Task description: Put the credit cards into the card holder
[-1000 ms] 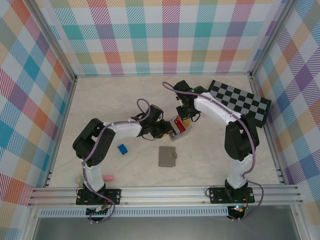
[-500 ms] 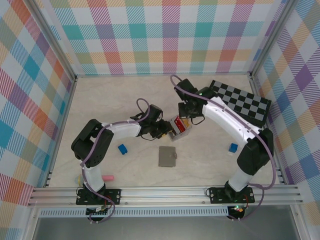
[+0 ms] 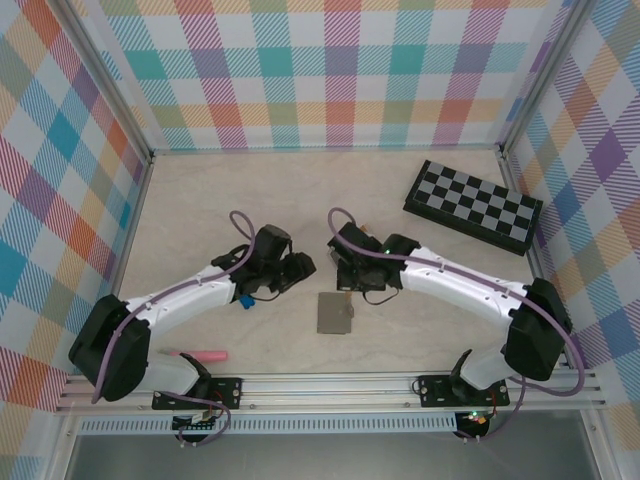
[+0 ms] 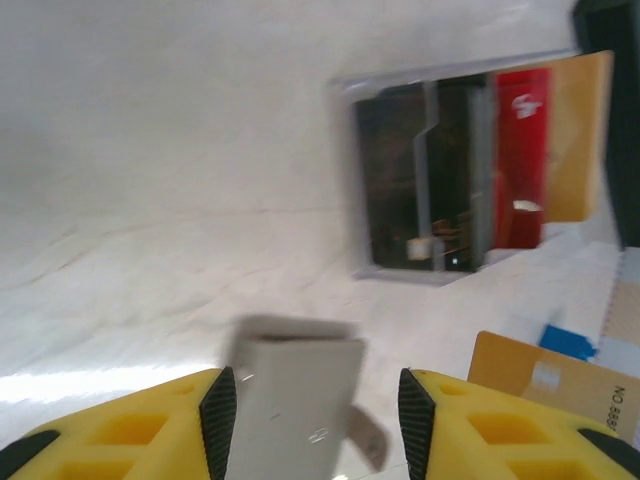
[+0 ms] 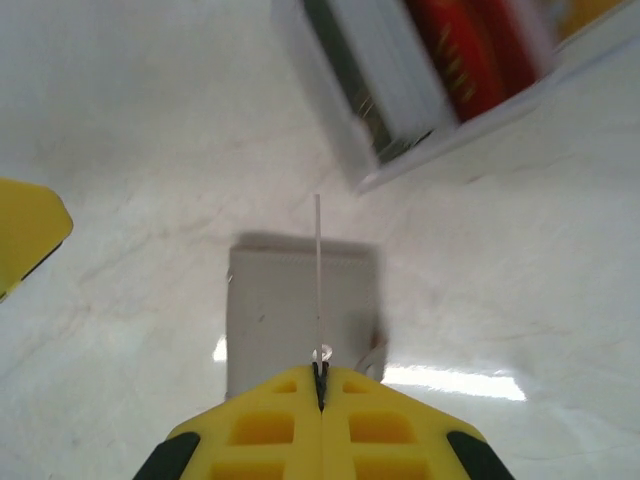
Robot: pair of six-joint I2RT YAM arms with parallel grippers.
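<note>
The grey card holder (image 3: 335, 312) lies flat and closed on the table in front of both grippers. My right gripper (image 3: 348, 287) hovers just behind it, shut on a thin card (image 5: 318, 270) seen edge-on over the card holder (image 5: 275, 310). My left gripper (image 3: 297, 268) is open and holds nothing; the card holder (image 4: 300, 370) shows below, between its fingers. A small clear tray (image 4: 400, 270) holds black, red (image 4: 520, 150) and yellow-tan cards; the same tray (image 5: 360, 150) appears beyond the right fingers. A yellow-tan card (image 4: 545, 380) shows at the lower right of the left wrist view.
The black-and-grey chequered board (image 3: 473, 205) lies at the back right. A small blue block (image 3: 243, 298) peeks out under the left arm. A pink object (image 3: 205, 354) lies near the front rail. Patterned walls enclose the table on three sides.
Both grippers have moved toward the near edge, away from the tray. The right gripper now holds a card over the card holder. The left gripper has drawn back to the left.
</note>
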